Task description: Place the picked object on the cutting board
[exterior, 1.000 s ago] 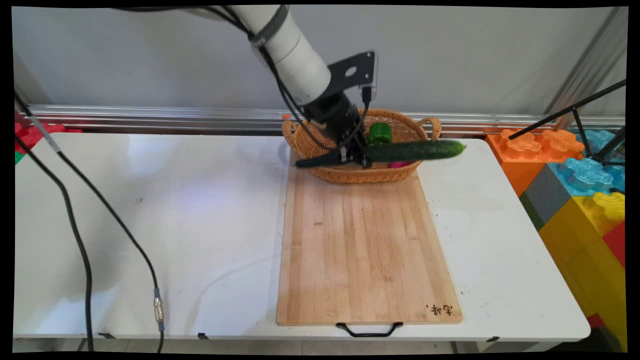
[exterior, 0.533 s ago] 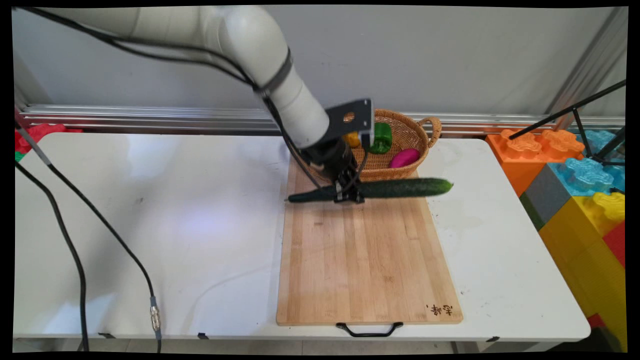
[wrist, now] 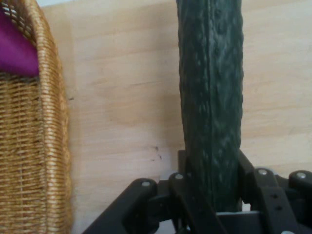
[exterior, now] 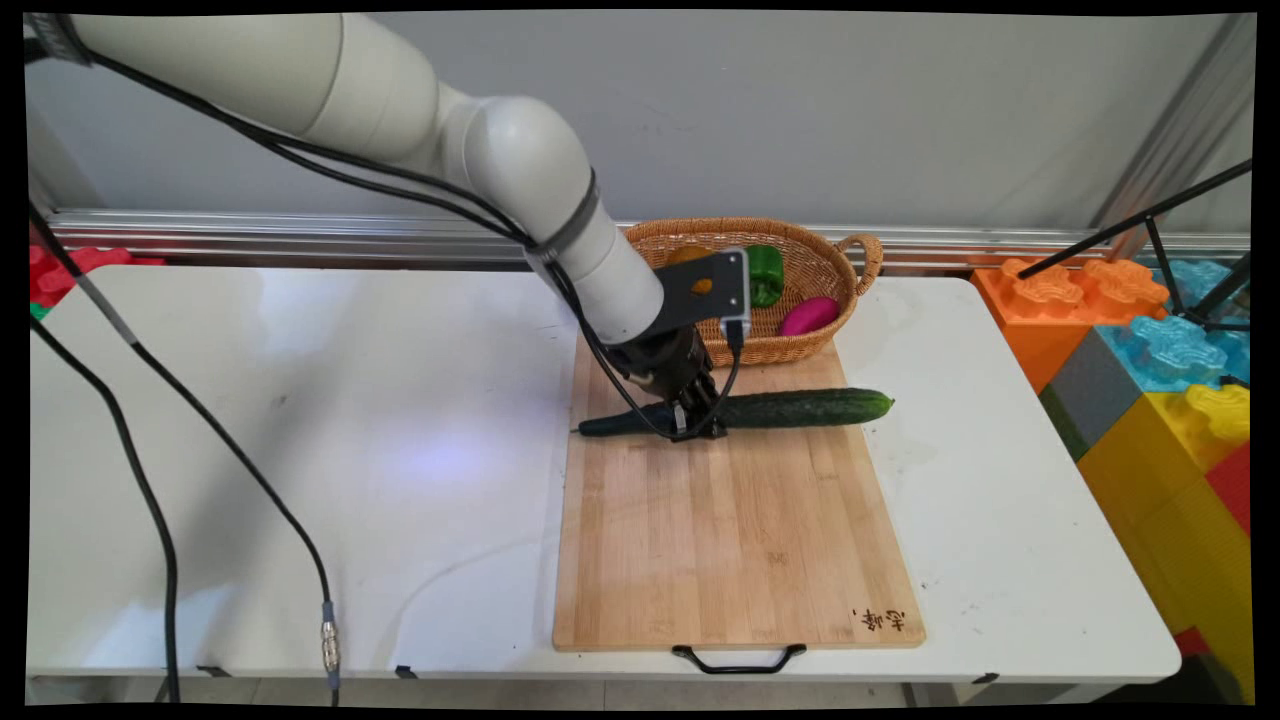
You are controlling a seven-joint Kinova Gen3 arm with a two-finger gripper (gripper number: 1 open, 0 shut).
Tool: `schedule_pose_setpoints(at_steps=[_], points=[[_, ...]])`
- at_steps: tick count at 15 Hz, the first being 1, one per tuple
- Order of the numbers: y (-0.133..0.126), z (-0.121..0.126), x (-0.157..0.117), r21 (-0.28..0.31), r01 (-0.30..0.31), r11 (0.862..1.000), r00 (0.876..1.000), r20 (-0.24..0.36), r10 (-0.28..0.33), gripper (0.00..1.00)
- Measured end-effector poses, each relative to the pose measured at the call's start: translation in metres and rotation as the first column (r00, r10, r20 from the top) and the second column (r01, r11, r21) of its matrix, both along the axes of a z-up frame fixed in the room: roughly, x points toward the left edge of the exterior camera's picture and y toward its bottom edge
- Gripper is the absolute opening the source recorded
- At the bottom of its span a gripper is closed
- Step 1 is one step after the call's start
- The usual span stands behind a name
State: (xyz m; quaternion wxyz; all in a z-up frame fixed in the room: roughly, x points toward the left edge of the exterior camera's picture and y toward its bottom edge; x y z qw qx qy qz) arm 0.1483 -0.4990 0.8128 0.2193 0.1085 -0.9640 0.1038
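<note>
— One cucumber, is it? Where's the left end?

— Its thin dark tip pokes just past the left edge of the cutting board on the white bench.

— And the hand?

— Closed tight round the cucumber left of its middle, low over the board's far end.

— Further right?

— The cucumber runs across the board; behind it stands a wicker basket holding a green pepper and something magenta.

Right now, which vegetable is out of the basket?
The cucumber, clamped by the gripper low across the cutting board; green pepper and pink piece sit in the basket.
</note>
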Motion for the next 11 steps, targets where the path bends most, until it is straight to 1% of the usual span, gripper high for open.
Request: schedule_pose_setpoints(at_steps=[5,6,11], points=[[0.001,-0.017,-0.001,-0.004,-0.021,1.000,1.000,0.008,0.021,0.00],[0.001,-0.019,-0.001,-0.005,-0.024,1.000,1.000,0.008,0.024,1.00],[0.002,-0.028,-0.001,0.009,-0.037,0.999,0.999,0.011,0.037,1.00]])
